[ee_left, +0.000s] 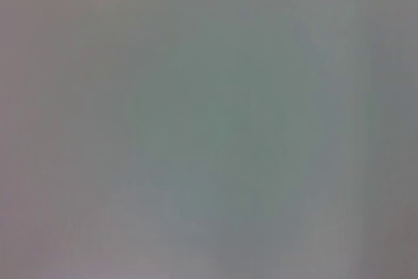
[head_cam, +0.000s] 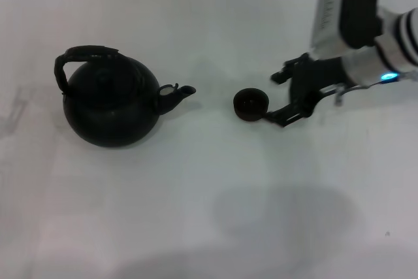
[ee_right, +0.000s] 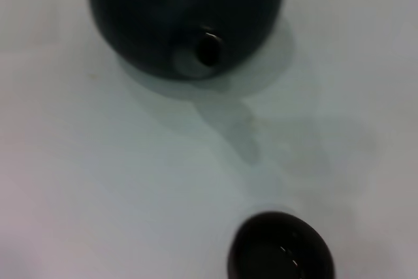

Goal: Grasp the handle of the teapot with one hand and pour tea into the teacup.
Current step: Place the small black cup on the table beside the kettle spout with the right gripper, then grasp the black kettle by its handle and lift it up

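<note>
The teacup [head_cam: 251, 104] is seen mid-table, just beside the right gripper [head_cam: 277, 99], whose fingers [head_cam: 285, 117] are spread apart and holding nothing. Toward the left edge, the teapot [head_cam: 111, 106] is seen upright, handle [head_cam: 81, 57] untouched.

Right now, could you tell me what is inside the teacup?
The teacup stands upright beside the open right gripper. In the right wrist view its hollow looks dark with small glints; whether any tea is there cannot be told.
</note>
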